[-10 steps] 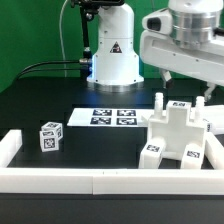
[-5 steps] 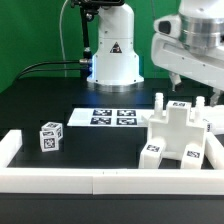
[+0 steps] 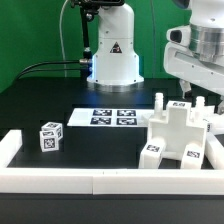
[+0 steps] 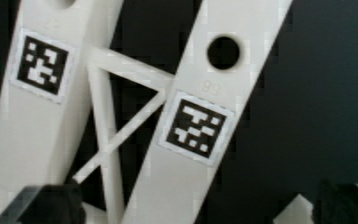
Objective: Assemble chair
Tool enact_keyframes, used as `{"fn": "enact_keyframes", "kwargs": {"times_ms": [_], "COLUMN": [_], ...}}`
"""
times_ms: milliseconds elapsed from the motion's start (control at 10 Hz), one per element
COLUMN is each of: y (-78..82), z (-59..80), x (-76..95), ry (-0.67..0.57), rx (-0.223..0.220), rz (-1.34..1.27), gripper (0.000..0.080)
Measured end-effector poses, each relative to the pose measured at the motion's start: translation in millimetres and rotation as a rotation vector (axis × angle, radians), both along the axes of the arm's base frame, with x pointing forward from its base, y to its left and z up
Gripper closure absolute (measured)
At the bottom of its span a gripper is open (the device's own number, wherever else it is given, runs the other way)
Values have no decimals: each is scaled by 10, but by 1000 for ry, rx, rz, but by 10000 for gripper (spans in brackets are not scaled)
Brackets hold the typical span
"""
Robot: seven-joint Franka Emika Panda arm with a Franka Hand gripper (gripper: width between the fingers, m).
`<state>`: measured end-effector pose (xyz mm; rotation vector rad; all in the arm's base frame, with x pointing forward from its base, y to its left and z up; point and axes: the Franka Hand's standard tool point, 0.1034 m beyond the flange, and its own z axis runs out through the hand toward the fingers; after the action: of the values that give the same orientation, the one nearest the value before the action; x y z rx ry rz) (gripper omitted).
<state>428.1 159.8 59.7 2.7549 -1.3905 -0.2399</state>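
In the exterior view, your gripper hangs over the far side of the partly built chair, on the exterior view's right. Its jaws are spread wide and hold nothing. The chair sits on the black table, tucked into the corner of the low border rails. That is likely so the rails brace it when you press parts in. Two loose tagged blocks wait well apart from it on the exterior view's left, just inside the rails. The marker board lies flat between the blocks and the robot's base, and nothing touches it.

In the wrist view, you look straight down on two white slats of the chair, each with a square tag. A thin diagonal brace runs between them, and one slat has a round hole. The dark fingertips show only at the frame's corners, far apart, with only the right slat passing between them and no contact visible. This looks like lining up over the frame before descending. Whether you mean to grasp a slat or only reposition, you cannot tell from here.
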Motion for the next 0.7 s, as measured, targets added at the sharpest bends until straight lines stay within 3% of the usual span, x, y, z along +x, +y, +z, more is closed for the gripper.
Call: {"fn": "enact_keyframes", "kwargs": {"times_ms": [400,700], "y": [290,369], "z": [-340,-461], "x": [-53,-80], "ry": [-25,-59], "rx": [-40,-44], "rz": [-77,-60], "gripper": [151,151]}}
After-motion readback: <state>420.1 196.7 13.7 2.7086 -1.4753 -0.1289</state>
